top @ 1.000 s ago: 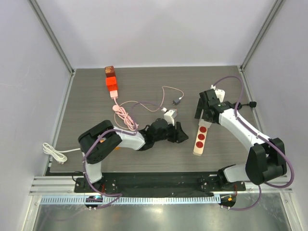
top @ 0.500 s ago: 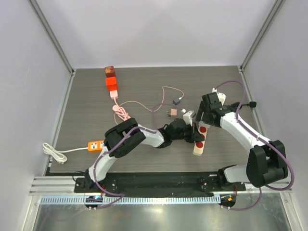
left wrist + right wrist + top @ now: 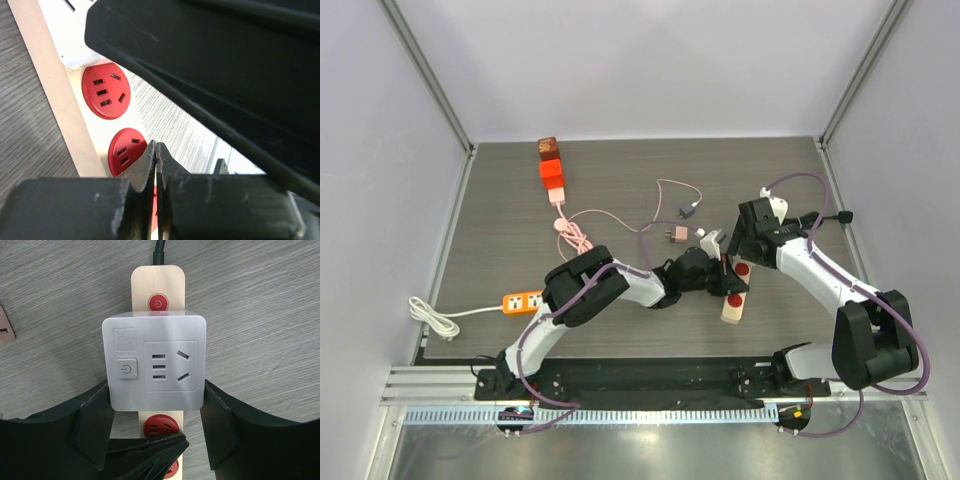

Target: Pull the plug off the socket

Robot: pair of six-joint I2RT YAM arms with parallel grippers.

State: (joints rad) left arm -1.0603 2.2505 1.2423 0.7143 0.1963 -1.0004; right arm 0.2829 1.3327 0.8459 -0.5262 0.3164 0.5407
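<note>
A beige power strip (image 3: pixel 731 312) with red sockets (image 3: pixel 105 91) lies right of the table's centre. A white cube plug (image 3: pixel 155 360) sits in its upper end, just below the red switch. It also shows in the top view (image 3: pixel 712 240). My right gripper (image 3: pixel 156 396) straddles the plug, one finger against each of its sides, and shows in the top view (image 3: pixel 727 248). My left gripper (image 3: pixel 155 146) is shut and empty. Its tips rest on the strip over the red sockets just below the plug (image 3: pixel 165 445), and it shows in the top view (image 3: pixel 726 283).
A small pink adapter (image 3: pixel 675 235) and a grey connector (image 3: pixel 688 211) on a pink cable (image 3: pixel 582 240) lie left of the strip. A red-orange block stack (image 3: pixel 551 170) stands at the back left. An orange power strip (image 3: pixel 523 299) with a white cord (image 3: pixel 435 317) lies at the front left.
My left arm has swung right from mid-table, and its shut gripper now rests on the strip. My right gripper has settled around the white plug. The orange strip is uncovered.
</note>
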